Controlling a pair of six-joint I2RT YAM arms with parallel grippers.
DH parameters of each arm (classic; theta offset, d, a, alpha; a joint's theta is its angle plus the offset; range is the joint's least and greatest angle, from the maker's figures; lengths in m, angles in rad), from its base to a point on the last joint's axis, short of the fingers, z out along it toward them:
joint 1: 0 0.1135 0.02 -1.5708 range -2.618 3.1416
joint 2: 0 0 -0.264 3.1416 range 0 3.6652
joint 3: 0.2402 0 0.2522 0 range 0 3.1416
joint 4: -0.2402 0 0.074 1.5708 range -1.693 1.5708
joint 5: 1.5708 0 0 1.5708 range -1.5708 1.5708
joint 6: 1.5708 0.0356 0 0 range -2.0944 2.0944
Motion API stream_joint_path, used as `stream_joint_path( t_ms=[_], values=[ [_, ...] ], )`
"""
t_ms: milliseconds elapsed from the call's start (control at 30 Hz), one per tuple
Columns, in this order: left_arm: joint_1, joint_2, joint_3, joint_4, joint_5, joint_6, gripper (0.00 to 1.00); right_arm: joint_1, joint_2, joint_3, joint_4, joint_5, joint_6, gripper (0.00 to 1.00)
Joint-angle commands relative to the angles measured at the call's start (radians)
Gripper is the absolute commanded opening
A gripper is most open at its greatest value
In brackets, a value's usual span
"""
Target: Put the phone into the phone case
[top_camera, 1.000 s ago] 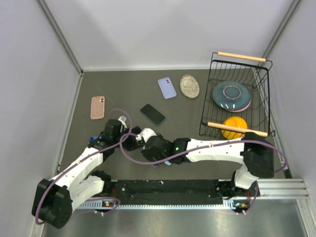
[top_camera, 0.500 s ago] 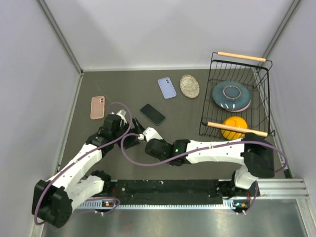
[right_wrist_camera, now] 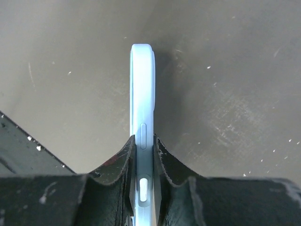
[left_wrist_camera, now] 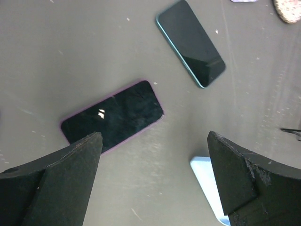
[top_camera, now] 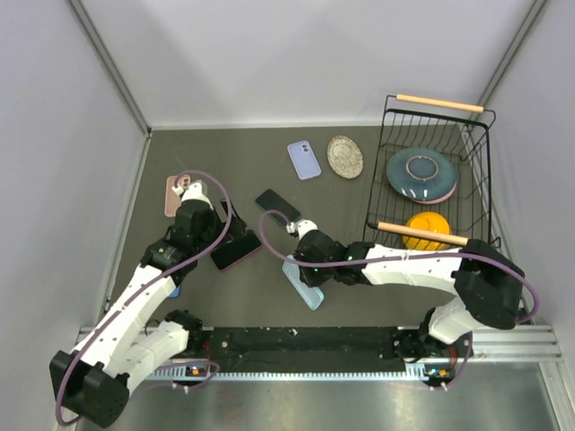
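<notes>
Purple-rimmed phone [left_wrist_camera: 112,116] lies flat and screen-up on the table, just left of the teal-edged phone [left_wrist_camera: 190,42] and a little nearer the arm bases. The left gripper [left_wrist_camera: 153,139] hangs over it with its fingers spread wide, holding nothing. The light-blue phone case [right_wrist_camera: 142,84] sits on the base side of the teal-edged phone, apart from it, pinched across its thin edge by the right gripper [right_wrist_camera: 142,141], whose fingers are closed tight on both faces; I cannot tell whether the case touches the table.
</notes>
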Motion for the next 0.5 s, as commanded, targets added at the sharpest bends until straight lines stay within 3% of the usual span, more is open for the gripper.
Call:
stream_joint_path(
  t_ms=[0,233,367,467],
  values=[
    [0.01,0.01,0.007,0.036,-0.117,0.145,0.99,-0.048,-0.01,-0.054,0.083,-0.037,0.078,0.17],
    [0.029,0.113,0.01,0.128,-0.17,0.257,0.99,-0.059,-0.037,-0.108,0.061,0.074,0.125,0.28],
    [0.141,0.224,0.055,0.136,-0.021,0.254,0.99,-0.059,-0.082,-0.116,0.03,0.102,0.111,0.39],
    [0.211,0.313,0.087,0.147,0.011,0.234,0.98,-0.059,-0.155,-0.119,-0.002,0.128,0.092,0.47]
  ],
)
